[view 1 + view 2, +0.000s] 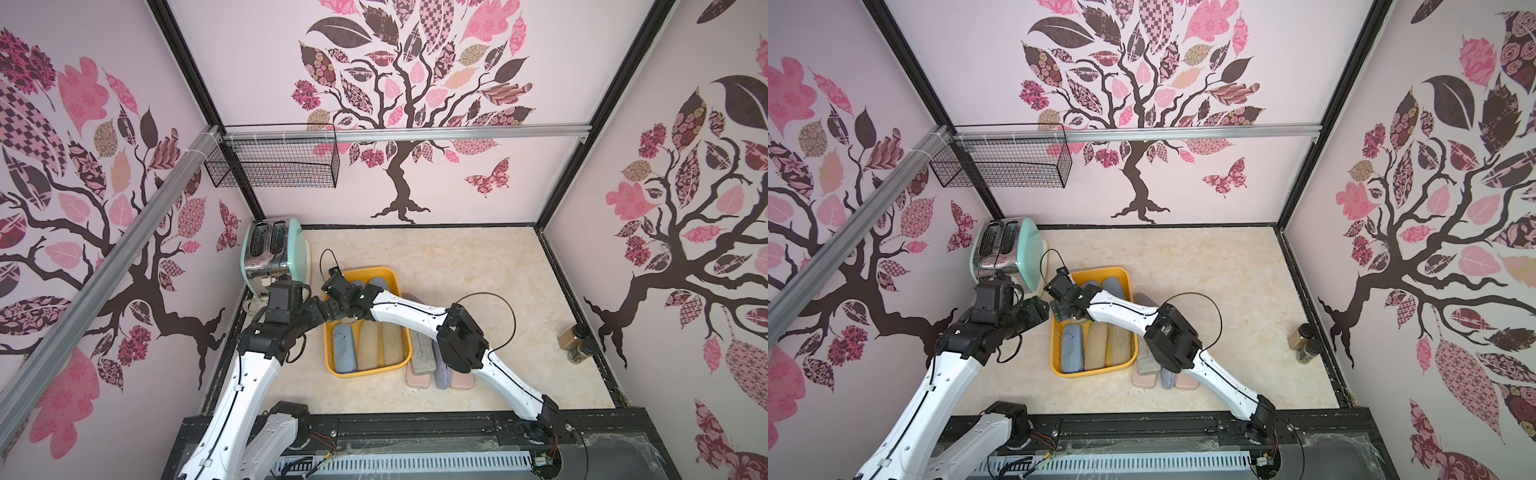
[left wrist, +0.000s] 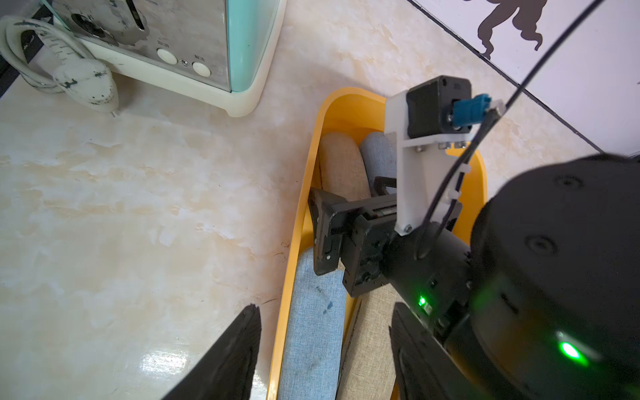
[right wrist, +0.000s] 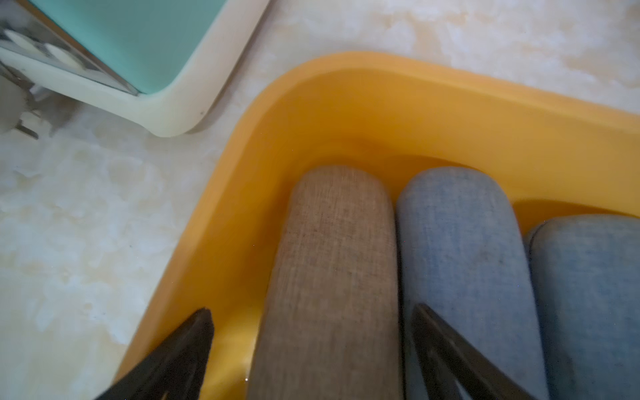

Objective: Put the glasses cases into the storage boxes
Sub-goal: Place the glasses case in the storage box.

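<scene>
Tray position, both top views: yellow-orange tray point(image 1: 365, 371) point(image 1: 1090, 371) on the marbled tabletop point(image 1: 478, 270), just beside a mint toaster point(image 1: 276, 253).

Near row inside the tray, lying lengthwise and side by side: blue case point(image 1: 345, 347), tan case point(image 1: 368, 345), second tan case point(image 1: 392, 340).

Far row, right wrist view: brown case point(image 3: 332, 277) touching a grey-blue case point(image 3: 460, 259), with a bluer case point(image 3: 588, 294) next over. All three have their ends near the tray's wall.

Outside the tray, on the tabletop just beside its right side:
- Grey flat case point(image 1: 422, 353), with a pale pink case point(image 1: 417, 381) showing at its near end.
- Lavender case point(image 1: 442, 376).
- Second pale pink case point(image 1: 461, 381).

The right arm point(image 1: 399, 307) crosses above this group.

Right tool point(image 3: 313, 309): spread wide, straddling the brown case. One finger stands clear, with tray floor showing in the gap. The other is over the seam with the grey-blue case. The brown case lies in the tray, not pinched.

Left tool point(image 2: 325, 306): spread, pinching nothing. It straddles the tray's left wall and the blue case, one finger over bare tabletop and one inside the tray.

Brown jar point(image 1: 569, 337) stands far right by the wall. Wire basket point(image 1: 274, 166) hangs on the rear rail.
</scene>
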You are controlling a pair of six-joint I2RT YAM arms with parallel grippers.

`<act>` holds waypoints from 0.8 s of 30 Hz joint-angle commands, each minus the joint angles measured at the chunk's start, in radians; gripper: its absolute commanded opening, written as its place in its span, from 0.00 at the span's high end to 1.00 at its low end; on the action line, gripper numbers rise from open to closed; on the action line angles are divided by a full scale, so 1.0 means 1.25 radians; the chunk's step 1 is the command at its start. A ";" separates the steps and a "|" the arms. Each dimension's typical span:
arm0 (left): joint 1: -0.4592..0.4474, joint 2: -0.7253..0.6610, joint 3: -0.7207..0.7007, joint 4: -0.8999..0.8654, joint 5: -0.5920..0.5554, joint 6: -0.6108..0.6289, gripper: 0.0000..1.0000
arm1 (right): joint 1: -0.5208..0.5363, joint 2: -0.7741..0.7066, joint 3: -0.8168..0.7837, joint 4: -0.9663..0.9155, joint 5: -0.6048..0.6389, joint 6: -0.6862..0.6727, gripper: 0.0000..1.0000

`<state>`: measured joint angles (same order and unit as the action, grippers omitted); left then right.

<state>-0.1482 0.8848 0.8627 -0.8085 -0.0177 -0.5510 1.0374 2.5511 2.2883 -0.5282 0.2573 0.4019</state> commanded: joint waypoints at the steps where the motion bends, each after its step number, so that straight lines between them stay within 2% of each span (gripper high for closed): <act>1: 0.001 0.004 -0.021 0.013 0.012 0.006 0.38 | -0.003 0.017 0.015 -0.049 -0.002 0.004 0.06; 7: 0.001 0.001 -0.022 0.012 0.014 0.005 0.38 | -0.004 -0.027 0.007 -0.048 0.025 0.001 0.13; 12: 0.000 -0.003 -0.023 0.014 0.014 0.004 0.38 | 0.003 -0.087 -0.062 -0.027 0.025 0.015 0.37; 15: 0.000 -0.002 -0.023 0.015 0.014 0.004 0.38 | 0.014 -0.128 -0.123 0.011 0.025 0.016 0.45; 18: 0.000 0.000 -0.023 0.015 0.017 0.005 0.38 | 0.014 -0.121 -0.133 0.007 0.026 0.028 0.51; 22: -0.003 0.000 -0.023 0.015 0.019 0.005 0.38 | 0.014 -0.081 -0.116 -0.010 0.025 0.030 0.52; 24: -0.004 0.003 -0.023 0.016 0.019 0.005 0.38 | 0.014 -0.074 -0.101 -0.022 0.024 0.029 0.42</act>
<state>-0.1505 0.8902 0.8619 -0.8021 0.0010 -0.5507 1.0542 2.4496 2.1330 -0.5159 0.2760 0.4351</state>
